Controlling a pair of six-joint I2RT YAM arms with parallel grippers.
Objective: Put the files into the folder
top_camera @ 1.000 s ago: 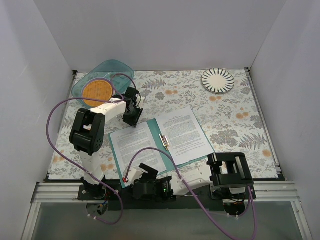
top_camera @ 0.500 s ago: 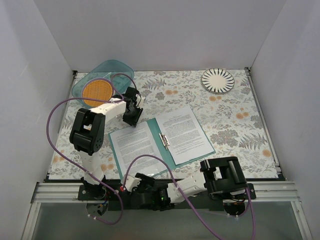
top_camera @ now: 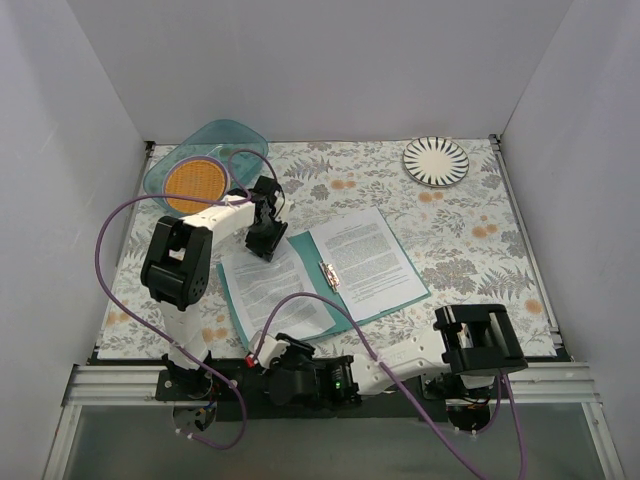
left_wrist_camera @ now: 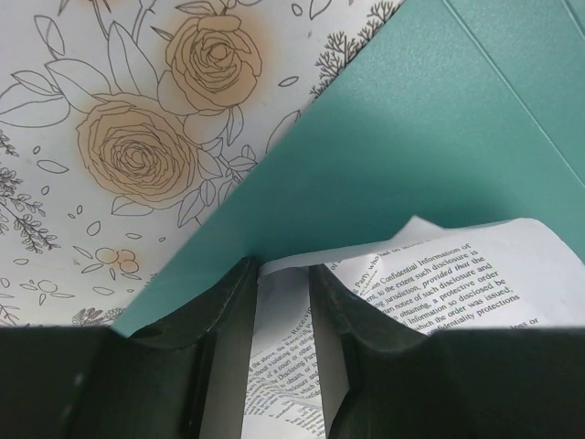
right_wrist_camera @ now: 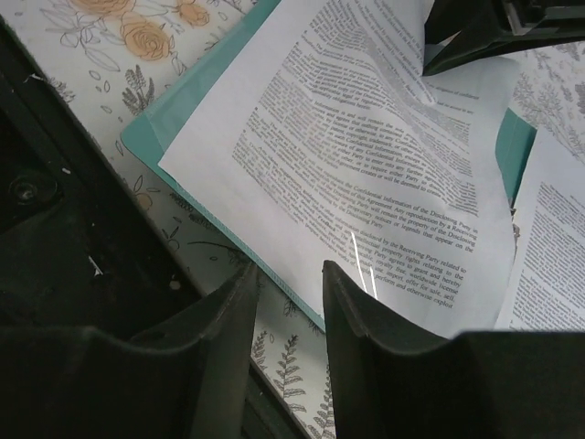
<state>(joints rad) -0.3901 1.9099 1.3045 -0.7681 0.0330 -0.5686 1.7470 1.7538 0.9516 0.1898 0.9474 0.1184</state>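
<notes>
The teal folder (top_camera: pixel 312 255) lies open mid-table, a small metal clip (top_camera: pixel 328 275) at its spine. One printed white sheet (top_camera: pixel 275 292) lies on its left half and another (top_camera: pixel 372 255) on its right half. My left gripper (top_camera: pixel 263 246) is at the far corner of the left sheet. In the left wrist view its jaws (left_wrist_camera: pixel 281 274) stand close together with the curled sheet (left_wrist_camera: pixel 439 274) between them, over the folder (left_wrist_camera: pixel 393 137). My right gripper (top_camera: pixel 272 350) hovers at the near edge, partly open and empty. In its wrist view (right_wrist_camera: pixel 291 274) it hangs over the folder's near edge (right_wrist_camera: pixel 151 137) and the left sheet (right_wrist_camera: pixel 366 137).
A translucent teal bowl (top_camera: pixel 215 140) holding an orange disc (top_camera: pixel 193 183) stands at the back left, just behind my left arm. A striped white plate (top_camera: pixel 436 160) sits at the back right. White walls enclose the table on three sides. Purple cables loop over both arms.
The left sheet's far corner has buckled and the folder has shifted slightly toward the back. My right arm's elbow swung left, then back to the right, with its gripper rising a little at the near edge.
</notes>
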